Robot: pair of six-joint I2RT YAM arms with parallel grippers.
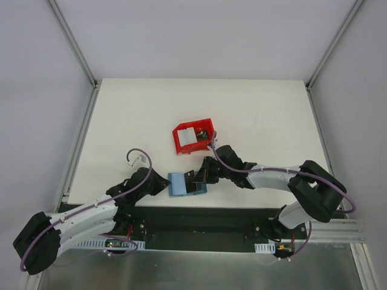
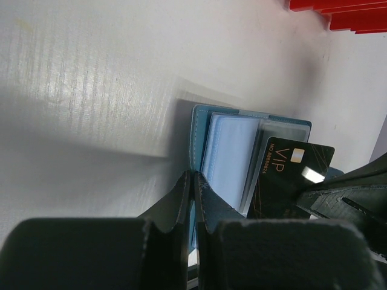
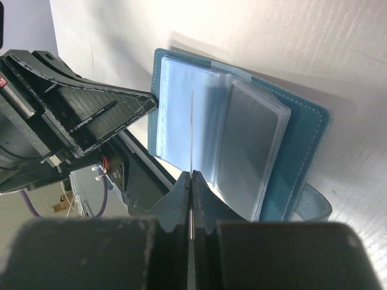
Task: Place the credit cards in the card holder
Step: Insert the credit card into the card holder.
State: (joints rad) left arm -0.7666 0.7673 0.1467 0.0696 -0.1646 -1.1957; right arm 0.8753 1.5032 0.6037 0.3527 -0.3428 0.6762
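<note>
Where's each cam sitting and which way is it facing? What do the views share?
Top external: above and behind the bases, facing down on the table; shows left arm, right arm, wallet, bin.
Left wrist: on the left arm, facing along the left pincer, shut on the wallet's cover edge; dark card beyond.
Right wrist: on the right arm, facing along the right pincer, shut on the card seen edge-on; open wallet beyond.
Shared: both wrist views show the wallet, the card and the other arm's pincer.

"VIP" in gold lettering on the dark credit card.
</note>
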